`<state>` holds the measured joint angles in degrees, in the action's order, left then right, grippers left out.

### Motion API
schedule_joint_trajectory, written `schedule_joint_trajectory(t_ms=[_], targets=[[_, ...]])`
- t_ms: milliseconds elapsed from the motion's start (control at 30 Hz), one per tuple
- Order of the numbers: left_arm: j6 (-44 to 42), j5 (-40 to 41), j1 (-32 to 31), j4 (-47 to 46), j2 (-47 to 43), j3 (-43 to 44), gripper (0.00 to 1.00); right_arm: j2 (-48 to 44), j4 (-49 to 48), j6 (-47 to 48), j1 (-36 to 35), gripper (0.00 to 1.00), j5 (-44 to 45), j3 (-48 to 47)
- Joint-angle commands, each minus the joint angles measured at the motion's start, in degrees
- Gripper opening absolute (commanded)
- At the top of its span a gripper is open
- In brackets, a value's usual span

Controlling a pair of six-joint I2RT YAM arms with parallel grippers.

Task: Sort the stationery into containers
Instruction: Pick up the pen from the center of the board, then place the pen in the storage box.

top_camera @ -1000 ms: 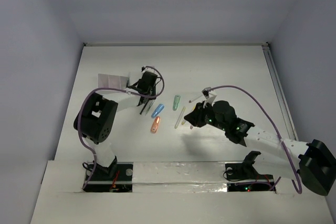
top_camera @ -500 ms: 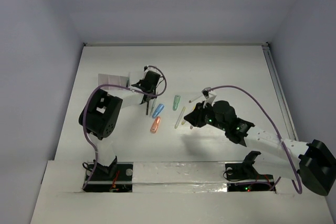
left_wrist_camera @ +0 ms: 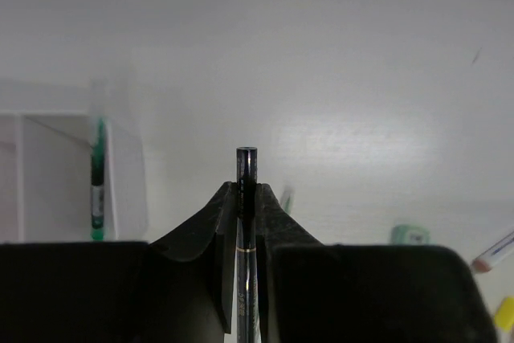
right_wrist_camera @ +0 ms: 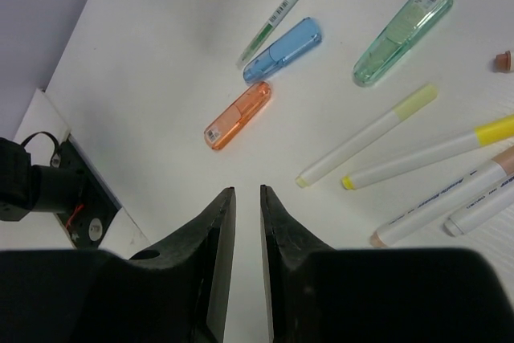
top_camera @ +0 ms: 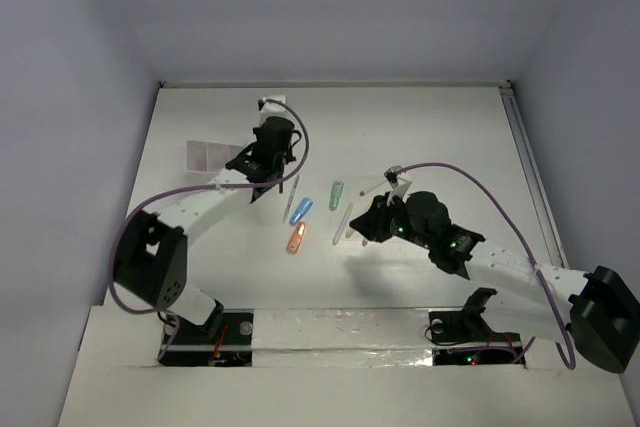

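My left gripper (left_wrist_camera: 246, 190) is shut on a thin dark pen (left_wrist_camera: 246, 162) that stands up between its fingers. It hangs just right of the white compartment tray (left_wrist_camera: 48, 190), which holds a green pen (left_wrist_camera: 97, 178). From above, that gripper (top_camera: 258, 179) sits beside the tray (top_camera: 210, 154). My right gripper (right_wrist_camera: 246, 190) is narrowly open with nothing in it, above bare table just short of an orange marker (right_wrist_camera: 238, 115). Beyond lie a blue marker (right_wrist_camera: 283, 50), a green marker (right_wrist_camera: 401, 23), a thin green pen (right_wrist_camera: 285, 6) and several white highlighters (right_wrist_camera: 365, 136).
In the top view the loose markers lie mid-table between the arms: orange (top_camera: 296, 238), blue (top_camera: 300, 210), green (top_camera: 336, 195). The right gripper (top_camera: 365, 227) hovers at their right side. A purple cable (top_camera: 470, 182) loops over the right arm. Walls close in the table on three sides.
The left arm has lifted the dark pen almost straight up beside the tray. The right arm has stayed still.
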<state>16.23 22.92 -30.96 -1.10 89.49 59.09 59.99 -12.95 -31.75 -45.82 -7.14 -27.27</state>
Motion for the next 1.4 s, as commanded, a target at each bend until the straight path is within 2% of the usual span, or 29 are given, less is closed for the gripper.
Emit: schedule_joint_trajectory(t_ms=[0,133,233,367,600,733,900,1300,1367], targets=[[0.30,7.73,0.46,-8.10,-7.22,2.61,0.00,-1.09,-3.57,-0.16,-0.41,0.24,-0.42,-0.16],[-1.63,10.31,5.01,-12.60,-7.06,3.14,0.00,-3.38,-3.49,0.19,-0.41,0.24,0.37,0.28],[0.02,6.29,11.33,-14.98,-4.95,2.96,0.00,-4.44,-3.40,0.28,-0.41,0.24,0.46,0.46],[-0.92,3.80,16.18,-18.66,-3.01,2.35,0.00,-4.70,-2.96,0.72,-0.41,0.24,0.63,0.72],[-5.76,4.42,16.72,-26.75,-0.38,2.08,0.00,-4.09,-3.48,0.90,-0.41,0.23,0.63,0.63],[-8.84,6.00,16.72,-28.07,2.61,2.35,0.00,-3.74,-3.66,0.81,-0.41,0.23,0.63,0.72],[-11.57,7.40,16.72,-33.16,3.58,-2.38,0.00,-4.00,-3.75,0.90,-0.41,0.23,1.16,0.90],[-14.91,9.69,16.72,-36.43,4.99,-6.18,0.00,-3.56,-4.10,0.72,-0.41,0.23,1.51,0.81],[-14.91,9.95,16.72,-36.34,4.73,-6.35,0.07,-3.47,-4.01,0.63,-0.41,0.23,1.51,0.99]])
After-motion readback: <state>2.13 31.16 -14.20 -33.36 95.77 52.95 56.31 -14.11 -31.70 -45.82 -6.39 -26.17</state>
